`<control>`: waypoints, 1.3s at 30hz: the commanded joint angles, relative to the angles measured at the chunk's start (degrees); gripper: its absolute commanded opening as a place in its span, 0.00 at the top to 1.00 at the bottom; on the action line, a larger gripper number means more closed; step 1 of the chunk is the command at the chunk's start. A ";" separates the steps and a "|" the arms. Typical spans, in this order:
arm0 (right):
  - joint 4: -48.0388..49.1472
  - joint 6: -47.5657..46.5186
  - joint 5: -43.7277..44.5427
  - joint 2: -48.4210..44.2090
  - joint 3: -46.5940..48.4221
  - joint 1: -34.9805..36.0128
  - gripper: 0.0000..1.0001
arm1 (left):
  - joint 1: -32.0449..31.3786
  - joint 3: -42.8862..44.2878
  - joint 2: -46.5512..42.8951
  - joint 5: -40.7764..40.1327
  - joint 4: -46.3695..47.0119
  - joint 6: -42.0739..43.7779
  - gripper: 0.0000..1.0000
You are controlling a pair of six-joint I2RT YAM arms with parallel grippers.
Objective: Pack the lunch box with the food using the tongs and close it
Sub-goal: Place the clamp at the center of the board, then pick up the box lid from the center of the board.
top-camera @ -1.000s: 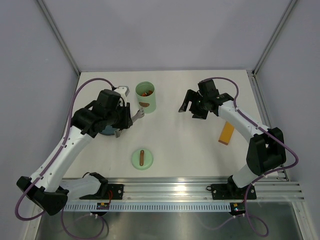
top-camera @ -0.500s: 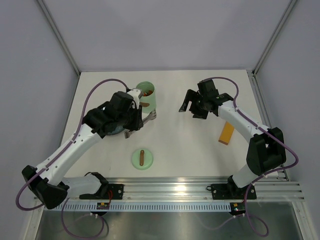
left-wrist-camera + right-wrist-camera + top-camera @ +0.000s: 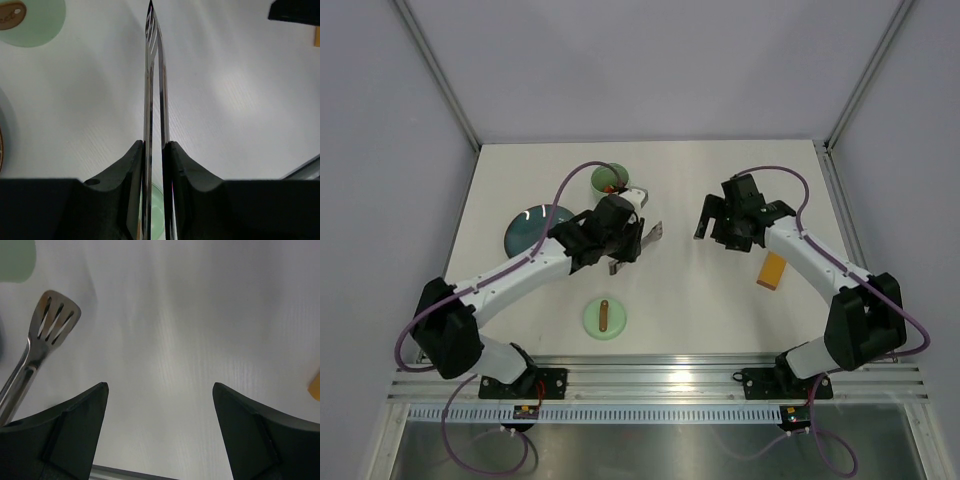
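White surface [image 3: 700, 300], walled on three sides.

Left arm [image 3: 520, 275] reaching across toward the middle; right arm [image 3: 810, 260] bent in from the right side.

Left tool [image 3: 623, 243] closed tight on the tongs [image 3: 653, 232], fingers [image 3: 135, 165] pressed against both metal arms partway along, as seen from the left wrist. Right tool [image 3: 710, 226] gaping wide, with nothing between its fingers [image 3: 75, 425] but bare surface, and set well apart from the left tool.

Dark blue plate [image 3: 527, 228] at the left, partly hidden under the left arm.

Lunch box [image 3: 600, 178] standing upright and open toward the back, just behind the left tool and partly covered by it.

Lid [image 3: 604, 318] lying flat near the front edge, brown handle up, well apart from the lunch box.

Tongs squeezed almost together, only a thin gap left between the arms [image 3: 152, 100]. Slotted flat tip [image 3: 50, 322] pointing toward the right tool and lying between the two tools. No telling whether the tip touches the surface.

Orange-yellow strip [image 3: 773, 270] lying flat at the right, beside the right arm.

Food [image 3: 611, 186]: a few orange-red bits inside the lunch box, just visible past the rim.
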 commanded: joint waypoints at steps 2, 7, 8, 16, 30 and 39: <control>-0.09 -1.13 2.36 -5.70 -5.28 0.11 0.06 | -0.48 0.28 4.45 -2.74 10.67 1.25 0.71; -0.61 0.10 5.00 -10.36 -10.73 0.11 0.06 | -0.57 0.72 10.16 -2.91 15.32 2.48 0.66; -0.70 0.53 6.31 -11.85 -11.17 0.20 0.06 | -0.57 1.25 11.30 -2.83 15.67 3.09 0.63; -5.27 1.68 18.71 -18.54 -10.57 -0.32 0.03 | -0.66 8.45 21.68 -0.98 15.33 4.24 0.45; -4.04 -1.83 20.30 -18.72 -9.25 -1.12 0.02 | -3.65 13.30 10.27 -3.16 1.46 4.77 0.21; -0.97 -4.47 14.85 -18.81 -8.71 -1.12 0.02 | -5.66 -0.75 -4.14 -14.85 -7.86 -6.82 0.34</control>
